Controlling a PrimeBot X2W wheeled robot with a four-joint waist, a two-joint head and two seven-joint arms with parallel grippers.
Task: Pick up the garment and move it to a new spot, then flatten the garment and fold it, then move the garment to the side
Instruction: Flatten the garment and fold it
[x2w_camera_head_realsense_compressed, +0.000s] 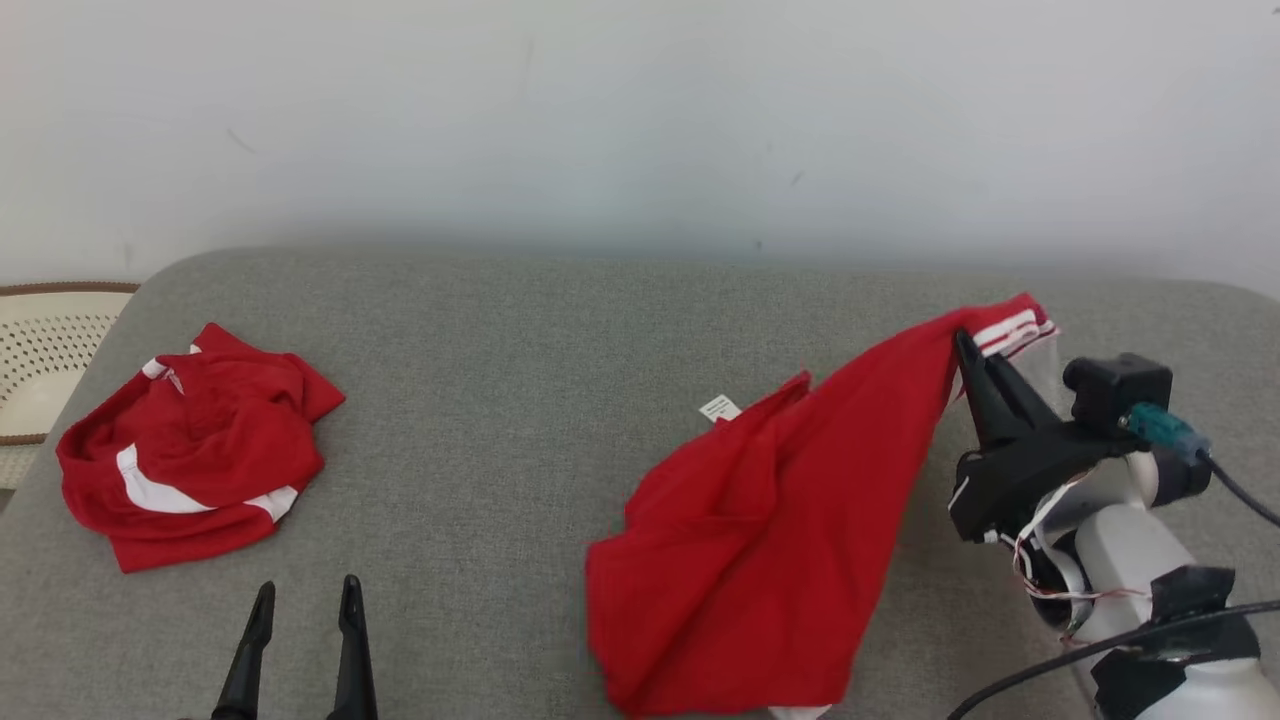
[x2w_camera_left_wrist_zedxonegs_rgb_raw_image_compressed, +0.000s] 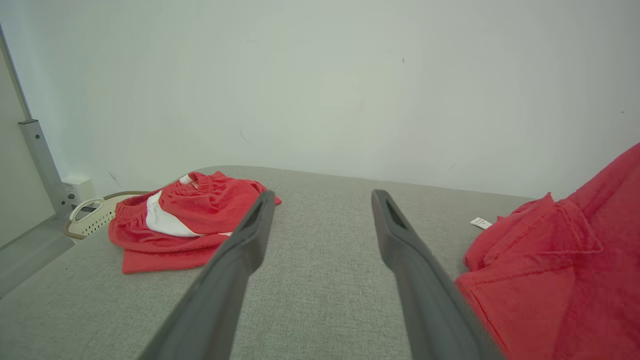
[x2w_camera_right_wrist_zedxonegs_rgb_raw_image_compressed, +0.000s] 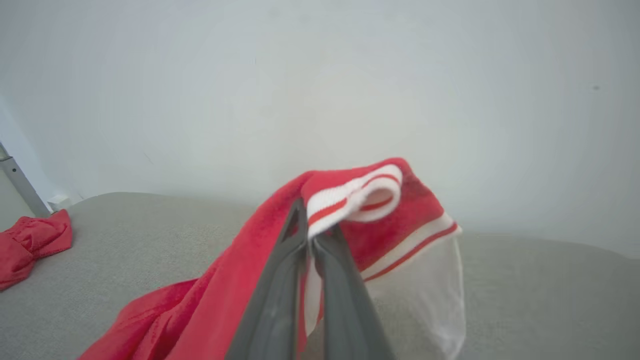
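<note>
A red garment with a white, red-striped trim drapes from my right gripper down to the grey padded table. That gripper is shut on the garment's trimmed edge, lifting it off the surface at the right. The lower part of the cloth still rests on the table, and a small white label sticks out at its left edge. My left gripper stands open near the front left edge with nothing between its fingers.
A second red garment with white panels lies crumpled at the table's left end. A cream perforated basket stands beyond the left edge. A pale wall rises behind the table.
</note>
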